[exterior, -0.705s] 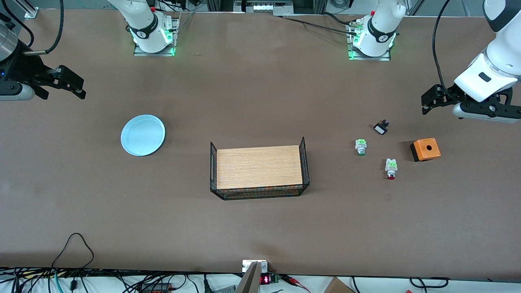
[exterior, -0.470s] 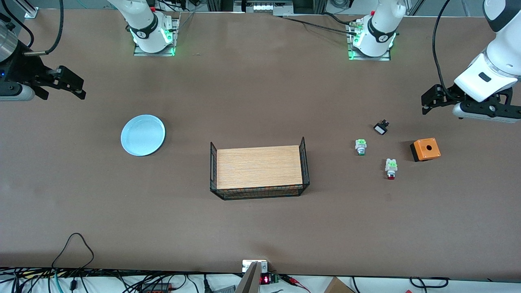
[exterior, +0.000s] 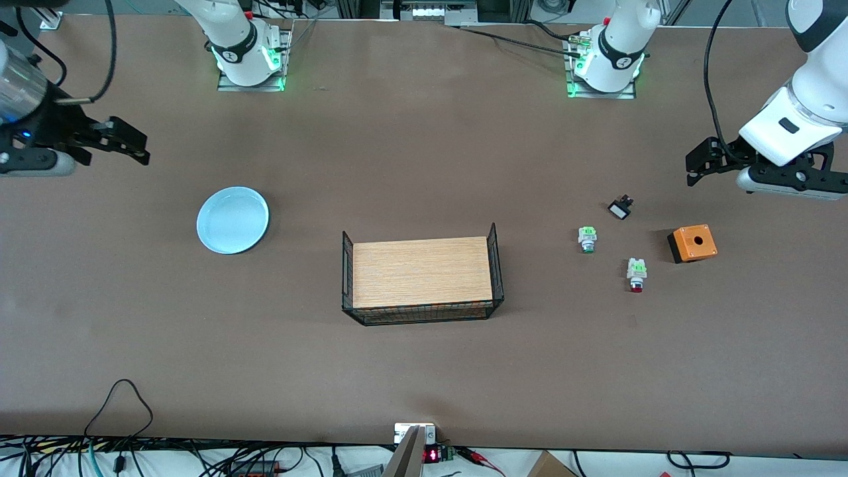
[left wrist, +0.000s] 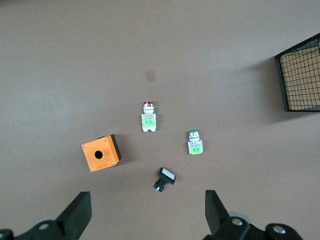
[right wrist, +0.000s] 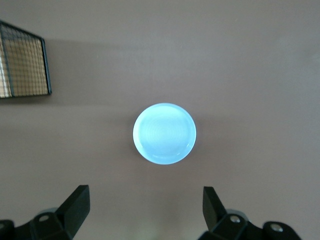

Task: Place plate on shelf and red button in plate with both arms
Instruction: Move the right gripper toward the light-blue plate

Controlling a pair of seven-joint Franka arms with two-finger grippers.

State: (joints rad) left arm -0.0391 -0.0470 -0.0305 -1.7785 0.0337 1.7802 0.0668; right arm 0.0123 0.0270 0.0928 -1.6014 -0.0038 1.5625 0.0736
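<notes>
plate (exterior: 232, 220): mid-left of frame, flat on counter (exterior: 424, 371); I judge it stiff, slick, rim-grip only.
red button (exterior: 636, 275): centre-right, lying flat; light, I'd pinch its body.
right claw (exterior: 126, 142): upper left, apart, empty.
left claw (exterior: 702, 162): upper right, apart, empty.

A: What is getting cut off here?

B: The right hand (right wrist: 145, 212) is showing only its two finger (right wrist: 76, 202) tips above the picture's edge; the left hand (left wrist: 148, 215) likewise. In the front view both arms are running off the sides.

A: And the wire basket (left wrist: 300, 80)?

B: It is showing just one corner ahead of the left hand.

A: The red button (exterior: 636, 273)?

B: Its label is proving too small to read.
</notes>
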